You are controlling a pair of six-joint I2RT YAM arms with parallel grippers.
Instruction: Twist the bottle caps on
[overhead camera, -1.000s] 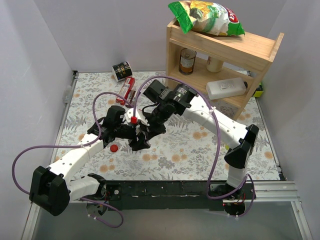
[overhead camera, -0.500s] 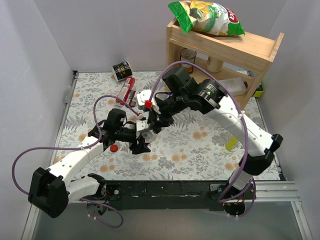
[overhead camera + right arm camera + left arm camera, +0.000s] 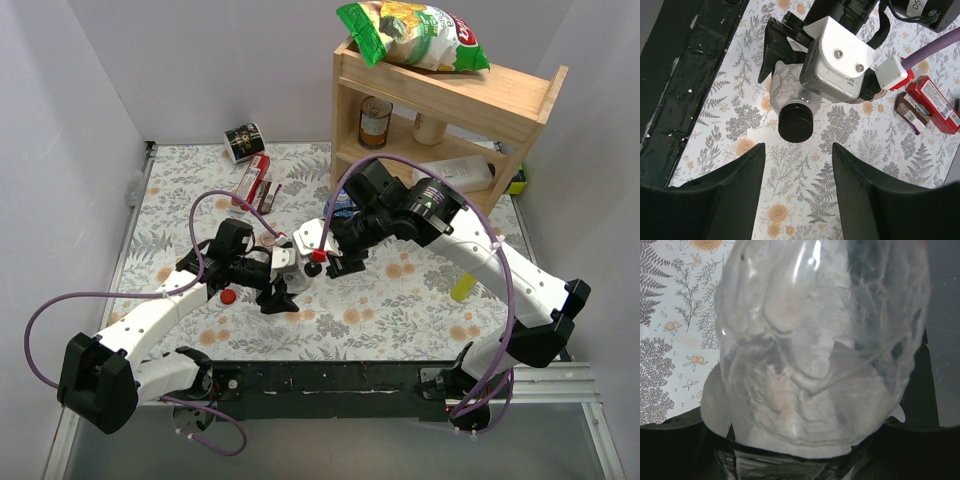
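Note:
My left gripper (image 3: 278, 278) is shut on a clear crinkled bottle (image 3: 820, 340), which fills the left wrist view and hides the jaws. In the right wrist view the bottle (image 3: 786, 87) lies level above the floral mat, with a black cap (image 3: 795, 122) sitting on its neck. My right gripper (image 3: 799, 165) is open, its dark fingers (image 3: 730, 185) standing a short way back from the cap with nothing between them. A red cap (image 3: 228, 296) lies loose on the mat just left of the left gripper.
A wooden shelf (image 3: 440, 110) at the back right carries a chips bag (image 3: 415, 32), a jar (image 3: 375, 122) and a white jug (image 3: 455, 175). A red packet (image 3: 252, 180) and a black can (image 3: 242, 141) lie at the back. A yellow squeeze bottle (image 3: 462, 288) lies under the right arm.
My right gripper has opened and drawn back to the right of the bottle. The left arm has held the bottle nearly still.

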